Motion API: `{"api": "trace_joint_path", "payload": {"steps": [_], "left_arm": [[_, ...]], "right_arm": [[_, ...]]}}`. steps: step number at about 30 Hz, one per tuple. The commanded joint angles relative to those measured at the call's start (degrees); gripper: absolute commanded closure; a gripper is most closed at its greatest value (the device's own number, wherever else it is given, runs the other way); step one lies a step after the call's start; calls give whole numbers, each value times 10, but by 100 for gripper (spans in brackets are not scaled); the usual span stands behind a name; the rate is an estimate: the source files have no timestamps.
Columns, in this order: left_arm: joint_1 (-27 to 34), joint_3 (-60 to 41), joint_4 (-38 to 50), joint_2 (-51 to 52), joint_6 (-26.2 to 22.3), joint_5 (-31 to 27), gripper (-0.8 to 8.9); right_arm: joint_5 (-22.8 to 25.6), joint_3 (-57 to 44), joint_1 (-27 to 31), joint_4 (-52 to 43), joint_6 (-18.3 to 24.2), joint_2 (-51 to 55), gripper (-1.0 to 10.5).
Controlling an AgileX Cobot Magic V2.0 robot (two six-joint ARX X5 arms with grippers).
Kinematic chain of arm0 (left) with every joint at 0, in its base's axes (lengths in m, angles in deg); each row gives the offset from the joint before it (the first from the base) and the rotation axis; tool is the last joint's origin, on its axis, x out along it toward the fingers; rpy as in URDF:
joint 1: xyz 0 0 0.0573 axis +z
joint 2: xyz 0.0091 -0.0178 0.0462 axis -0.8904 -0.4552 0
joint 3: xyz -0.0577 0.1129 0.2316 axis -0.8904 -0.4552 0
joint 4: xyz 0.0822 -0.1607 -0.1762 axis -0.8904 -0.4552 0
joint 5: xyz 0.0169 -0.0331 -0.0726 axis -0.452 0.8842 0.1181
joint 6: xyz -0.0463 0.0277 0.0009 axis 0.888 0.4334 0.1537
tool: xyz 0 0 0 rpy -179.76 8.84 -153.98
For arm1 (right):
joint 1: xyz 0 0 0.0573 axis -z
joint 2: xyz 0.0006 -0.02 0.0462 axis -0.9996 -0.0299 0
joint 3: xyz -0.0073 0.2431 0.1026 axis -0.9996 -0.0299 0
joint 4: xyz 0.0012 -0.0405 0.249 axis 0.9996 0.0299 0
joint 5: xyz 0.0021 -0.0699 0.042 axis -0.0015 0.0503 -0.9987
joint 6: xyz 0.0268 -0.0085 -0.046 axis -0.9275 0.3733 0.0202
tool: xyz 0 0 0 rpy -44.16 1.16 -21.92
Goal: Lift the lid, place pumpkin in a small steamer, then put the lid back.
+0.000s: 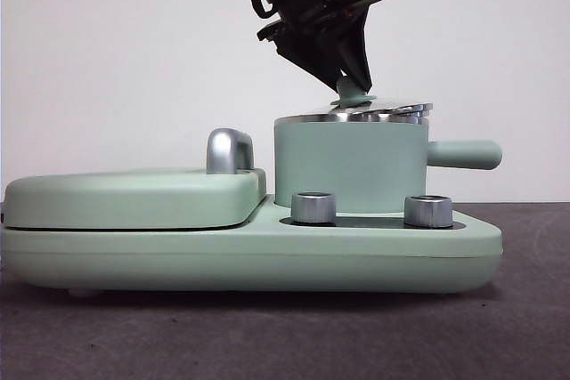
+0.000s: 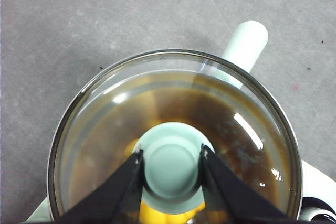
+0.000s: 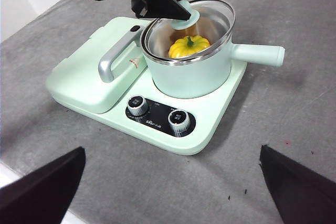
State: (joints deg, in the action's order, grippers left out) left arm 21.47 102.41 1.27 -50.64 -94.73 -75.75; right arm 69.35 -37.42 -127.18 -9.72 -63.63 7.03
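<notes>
Fingers [image 2: 126, 182] of left gripper [image 2: 172, 169] clamp the knob of glass lid [image 2: 105, 114]: rigid, smooth, breakable; right gripper [image 3: 168, 182] wide open, idle.

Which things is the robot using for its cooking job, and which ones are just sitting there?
Part of the job:
- round clear glass lid with mint-green knob, gripped by the left end effector
- small yellow-orange ribbed pumpkin, inside the pot
- mint-green cylindrical steamer pot with straight side handle

Just sitting there:
- wide flat mint-green griddle cover with steel handle
- two steel dials
- right end effector, waiting, open
</notes>
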Motion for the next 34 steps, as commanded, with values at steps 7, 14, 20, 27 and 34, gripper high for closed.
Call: {"api": "trace_joint_path", "payload": {"steps": [7,14,20,27,34], "left_arm": [[-1,7,-11,-13,-8,-15,795],[-1,7,-15,2,-7,-24,795],[-1,7,-23,5,-6,-28,795],[-1,7,-26,14,8,-41,796],[-1,7,-14,20,10,-41,795]], "right_arm": [[1,4,-3,-6,-8,-1,401],[0,4,-3,-6,-8,-1,402],[0,4,-3,-11,-8,-1,401],[0,4,-3,-12,-8,-1,401],[0,4,-3,-12,-8,-1,401]]}}
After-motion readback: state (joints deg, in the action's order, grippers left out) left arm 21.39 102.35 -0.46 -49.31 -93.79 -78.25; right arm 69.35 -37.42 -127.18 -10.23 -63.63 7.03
